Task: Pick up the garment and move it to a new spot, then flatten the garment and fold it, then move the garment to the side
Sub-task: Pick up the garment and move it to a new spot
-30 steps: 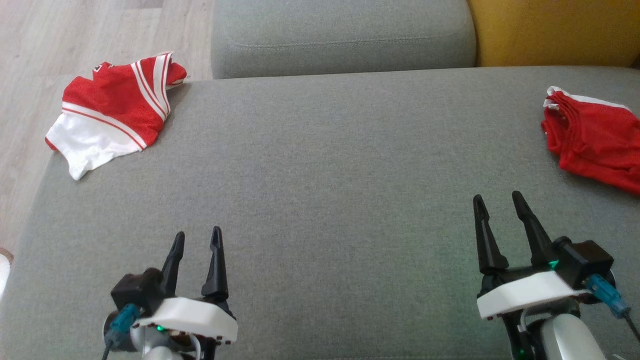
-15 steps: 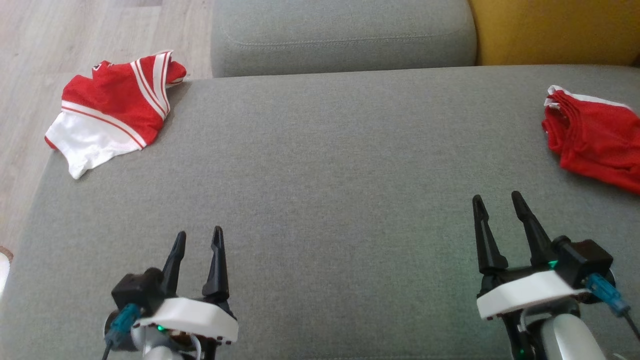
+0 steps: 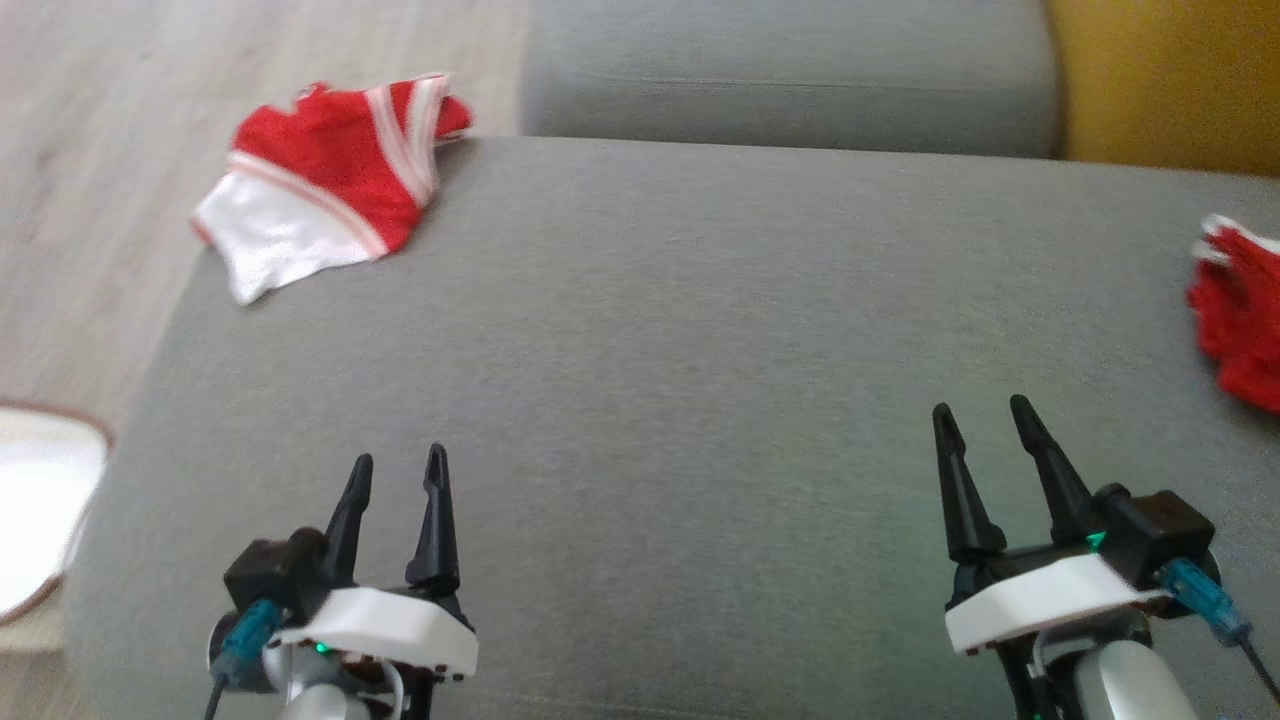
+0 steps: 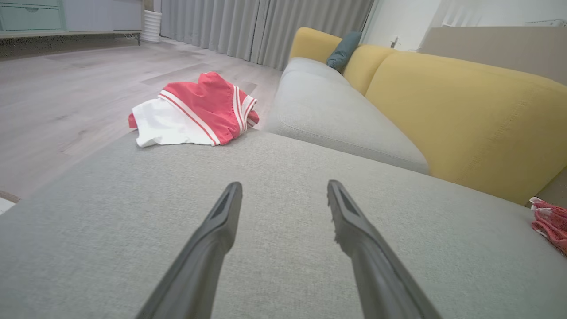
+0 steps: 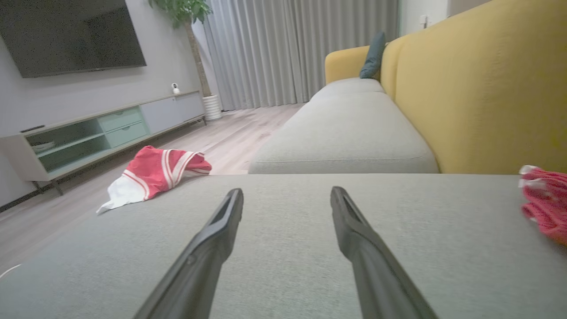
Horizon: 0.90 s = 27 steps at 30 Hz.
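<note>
The left gripper (image 3: 398, 458) and right gripper (image 3: 980, 408) hovered open over the grey cushion's (image 3: 650, 350) broad middle. The red-and-white garment (image 3: 330, 180) lay at its far-left corner edge, and a red garment (image 3: 1235, 320) at its right edge.

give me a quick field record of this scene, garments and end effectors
surface: grey seat cushion
red and white garment: crumpled, far left corner of the cushion, untouched
red garment: bunched at the right edge, cut off in the head view
left end effector: open, empty, over the cushion's near left
right end effector: open, empty, over the near right
</note>
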Tool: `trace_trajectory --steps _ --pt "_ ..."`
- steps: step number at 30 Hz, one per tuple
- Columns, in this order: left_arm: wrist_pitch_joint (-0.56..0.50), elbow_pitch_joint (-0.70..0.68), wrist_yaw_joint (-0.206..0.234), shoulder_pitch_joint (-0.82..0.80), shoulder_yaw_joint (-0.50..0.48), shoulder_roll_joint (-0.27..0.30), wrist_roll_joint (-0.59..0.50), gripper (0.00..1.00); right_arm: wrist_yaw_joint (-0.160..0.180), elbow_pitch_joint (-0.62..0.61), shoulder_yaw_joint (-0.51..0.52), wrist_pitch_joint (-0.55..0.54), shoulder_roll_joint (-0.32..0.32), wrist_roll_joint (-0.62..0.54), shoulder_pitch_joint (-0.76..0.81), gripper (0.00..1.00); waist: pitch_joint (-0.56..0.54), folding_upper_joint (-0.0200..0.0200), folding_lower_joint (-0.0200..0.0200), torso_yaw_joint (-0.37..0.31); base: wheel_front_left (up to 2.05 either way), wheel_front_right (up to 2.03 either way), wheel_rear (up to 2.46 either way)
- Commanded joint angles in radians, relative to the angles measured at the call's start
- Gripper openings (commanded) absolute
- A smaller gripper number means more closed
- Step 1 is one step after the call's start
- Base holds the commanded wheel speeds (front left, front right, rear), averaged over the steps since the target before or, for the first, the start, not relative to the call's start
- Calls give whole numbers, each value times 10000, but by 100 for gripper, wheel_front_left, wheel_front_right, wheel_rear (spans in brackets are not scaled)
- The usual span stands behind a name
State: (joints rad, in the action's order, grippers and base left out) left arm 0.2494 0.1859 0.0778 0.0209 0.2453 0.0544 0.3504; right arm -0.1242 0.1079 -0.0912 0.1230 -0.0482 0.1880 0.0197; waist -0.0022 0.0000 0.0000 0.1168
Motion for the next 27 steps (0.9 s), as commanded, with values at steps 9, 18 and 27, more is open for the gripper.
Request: trace_trajectory --steps 9,18,27 --pt "124 -436 -45 -492 -427 3 -198 100 -65 -329 -600 87 -20 259 -259 100 -37 0 0 2892 0 0 0" --pt "124 -583 -44 -384 -526 22 -204 100 -65 -314 -878 113 -20 307 -315 100 -43 0 0 4026 0 0 0" --pt "124 -1011 69 -126 -822 1 -155 100 -65 -250 -1223 -37 -20 185 -682 100 265 0 0 4183 0 0 0"
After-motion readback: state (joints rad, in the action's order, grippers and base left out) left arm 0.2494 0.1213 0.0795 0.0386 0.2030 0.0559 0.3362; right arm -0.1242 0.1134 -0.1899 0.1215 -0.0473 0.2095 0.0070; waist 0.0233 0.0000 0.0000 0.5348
